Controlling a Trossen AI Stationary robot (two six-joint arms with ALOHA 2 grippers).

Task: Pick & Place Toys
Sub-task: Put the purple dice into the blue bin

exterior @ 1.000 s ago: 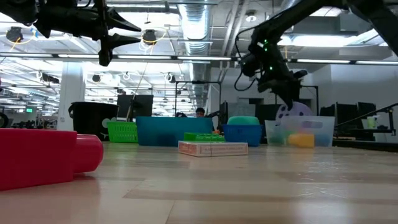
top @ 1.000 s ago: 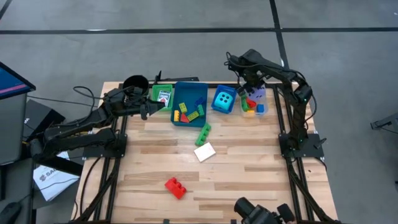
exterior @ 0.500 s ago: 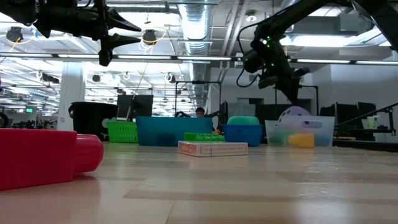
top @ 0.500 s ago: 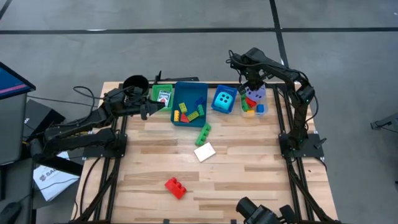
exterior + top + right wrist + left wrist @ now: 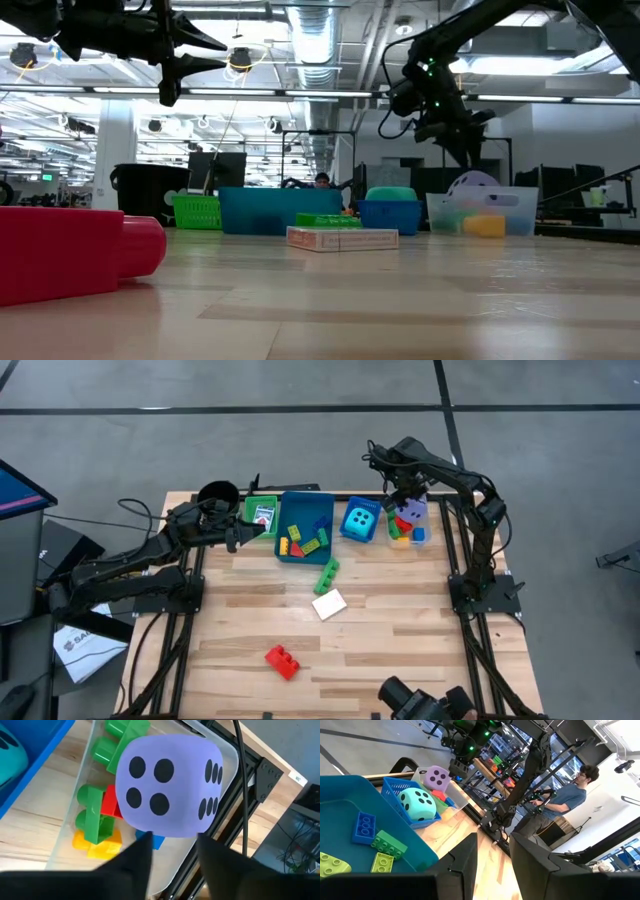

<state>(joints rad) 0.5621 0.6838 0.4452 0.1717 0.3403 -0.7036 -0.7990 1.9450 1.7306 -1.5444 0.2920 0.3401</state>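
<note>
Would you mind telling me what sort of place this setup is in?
Probably an open robotics lab or workshop: exposed ceiling ducts, other black-framed rigs beyond the table, a person working at one, and a bare concrete floor.

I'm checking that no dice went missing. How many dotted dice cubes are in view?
2. The teal dice sits in the small blue basket; the purple dice rests on bricks in the clear tray beside it. None elsewhere.

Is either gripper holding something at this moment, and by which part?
Nothing is held. The right gripper is open above the purple dice in the clear tray; the left gripper is open and empty.
</note>
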